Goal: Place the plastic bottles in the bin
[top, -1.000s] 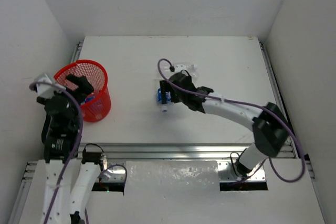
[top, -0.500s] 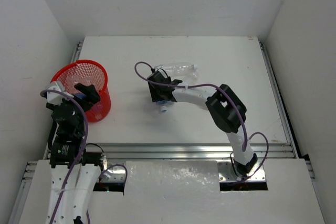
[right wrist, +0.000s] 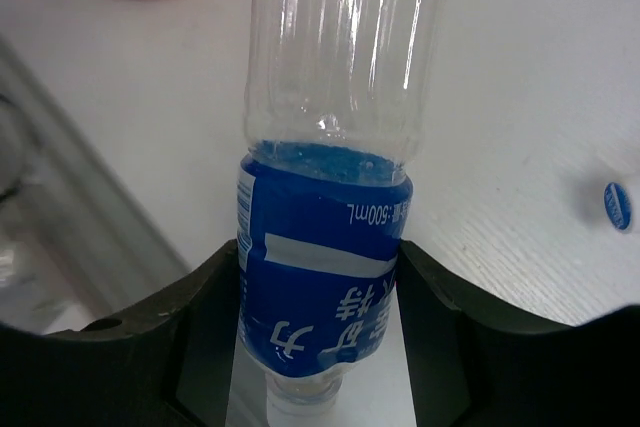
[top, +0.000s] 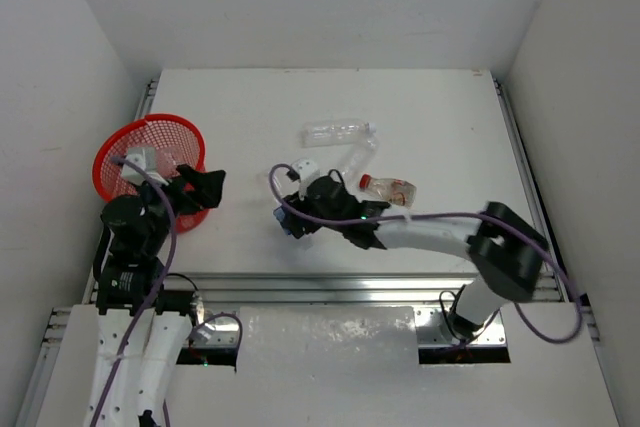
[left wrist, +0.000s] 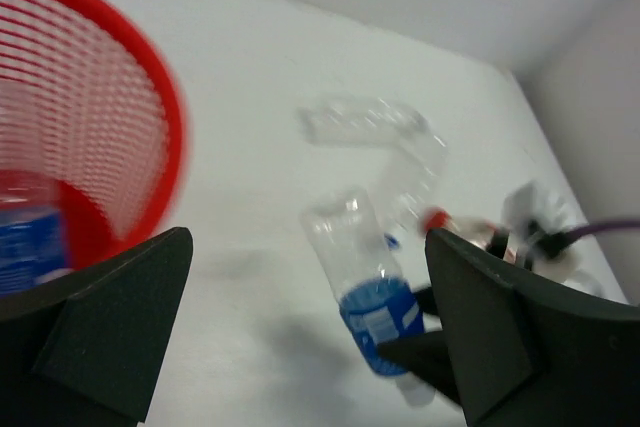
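My right gripper (right wrist: 320, 347) is shut on a blue-labelled plastic bottle (right wrist: 322, 267) and holds it above the table, neck toward the wrist; from above the bottle (top: 291, 226) shows at the right gripper (top: 300, 221). The red mesh bin (top: 150, 159) stands at the left with a blue-labelled bottle (left wrist: 25, 237) inside. My left gripper (top: 204, 187) hangs open and empty just right of the bin's rim. Two clear unlabelled bottles (top: 335, 132) (top: 355, 159) and a red-capped bottle (top: 388, 188) lie on the table beyond the right gripper.
A clear bottle's blue cap (right wrist: 617, 205) lies on the white table to the right of the held bottle. White walls close in the table on three sides. An aluminium rail (top: 350, 287) runs along the near edge.
My right gripper closed on the blue-labelled bottle and drew it nearer and leftward off the table. The left gripper moved from over the bin to its right side, still open.
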### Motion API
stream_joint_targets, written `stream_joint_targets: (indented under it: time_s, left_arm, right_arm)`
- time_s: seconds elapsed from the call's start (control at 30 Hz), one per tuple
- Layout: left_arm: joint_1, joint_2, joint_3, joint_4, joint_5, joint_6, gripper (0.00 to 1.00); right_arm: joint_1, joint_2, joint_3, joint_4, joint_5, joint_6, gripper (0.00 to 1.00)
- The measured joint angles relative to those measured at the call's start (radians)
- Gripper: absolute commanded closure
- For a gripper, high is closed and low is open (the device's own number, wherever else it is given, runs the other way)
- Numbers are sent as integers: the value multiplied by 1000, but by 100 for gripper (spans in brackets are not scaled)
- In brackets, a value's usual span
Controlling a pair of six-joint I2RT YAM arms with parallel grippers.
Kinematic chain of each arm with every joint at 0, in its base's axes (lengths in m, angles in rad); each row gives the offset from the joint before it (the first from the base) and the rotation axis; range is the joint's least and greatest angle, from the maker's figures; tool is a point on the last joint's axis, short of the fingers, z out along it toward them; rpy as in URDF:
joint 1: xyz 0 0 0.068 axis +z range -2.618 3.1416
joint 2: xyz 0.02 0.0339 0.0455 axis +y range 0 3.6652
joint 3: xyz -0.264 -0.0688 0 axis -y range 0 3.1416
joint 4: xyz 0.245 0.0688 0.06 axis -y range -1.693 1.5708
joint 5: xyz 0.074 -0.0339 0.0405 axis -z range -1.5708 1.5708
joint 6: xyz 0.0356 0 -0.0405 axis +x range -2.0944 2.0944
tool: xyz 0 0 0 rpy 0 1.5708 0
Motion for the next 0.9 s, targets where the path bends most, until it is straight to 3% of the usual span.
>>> stream_joint_targets:
  time_s: [0.13,0.23,0.43,0.57,0.63,0.67,0.77,0.9]
  left_arm:
    - [0,42,0,-1,304,-4,0]
    - [0,33,0,7,471,-21,0]
    - [0,-34,-22,210,777,-163,0]
    - [0,-59,-35,341,878,-244,0]
    - [0,-64,-49,407,897,-281,8]
    - [0,-64,-55,448,903,-304,22]
    - [0,-50,-62,501,906,-333,43]
    - [-5,7,-61,561,931,-372,42]
  right_arm:
    - [-12,-329,-167,193,-178,-11,85]
    - [-18,-438,-180,314,-291,-10,84]
    - [-12,-486,-209,438,-502,11,84]
    - [-4,-468,-208,455,-594,36,83]
    - [1,-455,-198,475,-636,47,82]
    - [5,-448,-193,484,-651,50,81]
    - [18,-426,-184,501,-703,50,80]
    - [34,-410,-182,528,-738,51,81]
